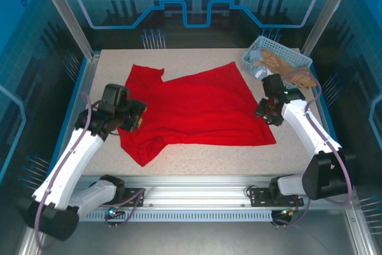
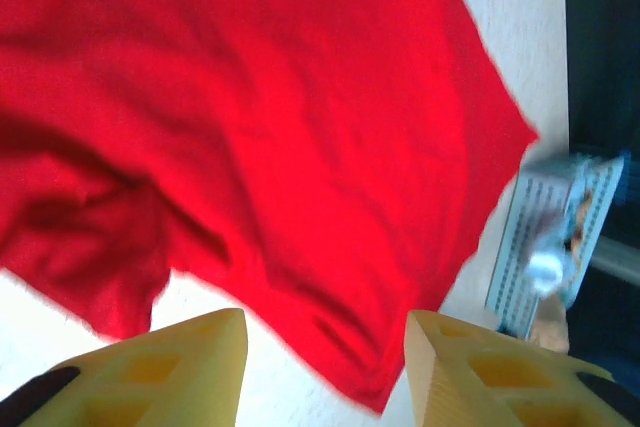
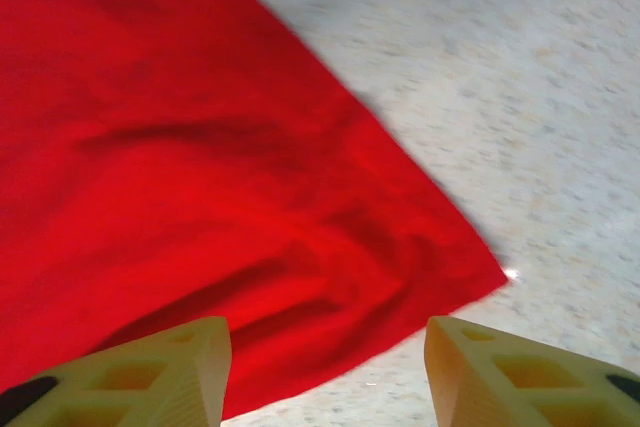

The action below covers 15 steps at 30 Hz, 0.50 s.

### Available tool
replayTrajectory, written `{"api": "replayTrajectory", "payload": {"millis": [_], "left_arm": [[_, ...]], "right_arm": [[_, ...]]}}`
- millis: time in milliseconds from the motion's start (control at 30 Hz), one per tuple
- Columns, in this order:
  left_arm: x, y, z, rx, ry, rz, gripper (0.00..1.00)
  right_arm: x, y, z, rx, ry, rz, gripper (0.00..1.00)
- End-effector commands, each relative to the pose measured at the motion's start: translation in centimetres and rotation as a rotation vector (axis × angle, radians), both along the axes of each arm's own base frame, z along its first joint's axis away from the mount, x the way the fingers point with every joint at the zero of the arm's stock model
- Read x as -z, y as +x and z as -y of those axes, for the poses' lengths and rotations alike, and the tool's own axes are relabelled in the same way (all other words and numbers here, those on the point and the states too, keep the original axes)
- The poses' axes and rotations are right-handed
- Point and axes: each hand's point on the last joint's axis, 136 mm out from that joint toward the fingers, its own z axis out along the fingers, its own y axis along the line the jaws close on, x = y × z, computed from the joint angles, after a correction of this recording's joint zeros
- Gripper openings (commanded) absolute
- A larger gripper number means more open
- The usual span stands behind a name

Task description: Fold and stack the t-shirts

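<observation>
Near side first: the left fingers [image 1: 136, 120] hang at about 9 o'clock on the table [image 1: 209, 160], right over the rumpled left edge of the red t-shirt [image 1: 197, 106]. In the left wrist view the two yellow tips stand partly apart with nothing between them, only red cloth and a strip of bare table below. No grip there.

Across at 3 o'clock, the right fingers [image 1: 267, 111] sit above the shirt's right edge. They are also parted about halfway and empty, and the right wrist view shows a pointed corner of the hem lying flat just beneath them.

The shirt itself sprawls over the middle of the table, plain red side up. It is creased, with a bunched lobe trailing towards 7 o'clock and a sleeve poking out towards 11. I'd call this the spreading-out step, with no fold made yet. The next move probably calls for both arms to drop, pinch the edges right below them and pull the cloth flat.

Far back at 1 o'clock, the pale blue basket [image 1: 253, 57] holds a tan bundle [image 1: 286, 67]. I cannot tell what it is.
</observation>
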Motion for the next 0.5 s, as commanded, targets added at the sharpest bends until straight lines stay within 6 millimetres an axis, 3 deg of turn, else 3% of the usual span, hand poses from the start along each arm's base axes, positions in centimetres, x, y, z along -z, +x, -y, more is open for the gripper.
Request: {"api": "replayTrajectory", "payload": {"millis": [0, 100, 200, 333, 467], "left_arm": [[3.8, 3.0, -2.6, -0.032, 0.069, -0.104, 0.37], [7.1, 6.8, -4.2, -0.041, 0.084, -0.185, 0.28], [10.8, 9.4, -4.9, -0.022, 0.093, -0.279, 0.22], [14.8, 10.8, -5.6, -0.019, 0.071, -0.374, 0.20], [18.7, 12.0, -6.7, -0.020, 0.053, -0.463, 0.20]], "right_arm": [[-0.8, 3.3, -3.6, -0.118, 0.072, 0.083, 0.57], [1.9, 6.6, -9.1, -0.283, 0.266, 0.056, 0.47], [5.3, 8.1, -12.4, -0.377, 0.294, -0.056, 0.42], [8.9, 9.2, -13.7, -0.353, 0.313, -0.166, 0.40], [12.4, 9.6, -13.7, -0.283, 0.299, -0.301, 0.39]]}}
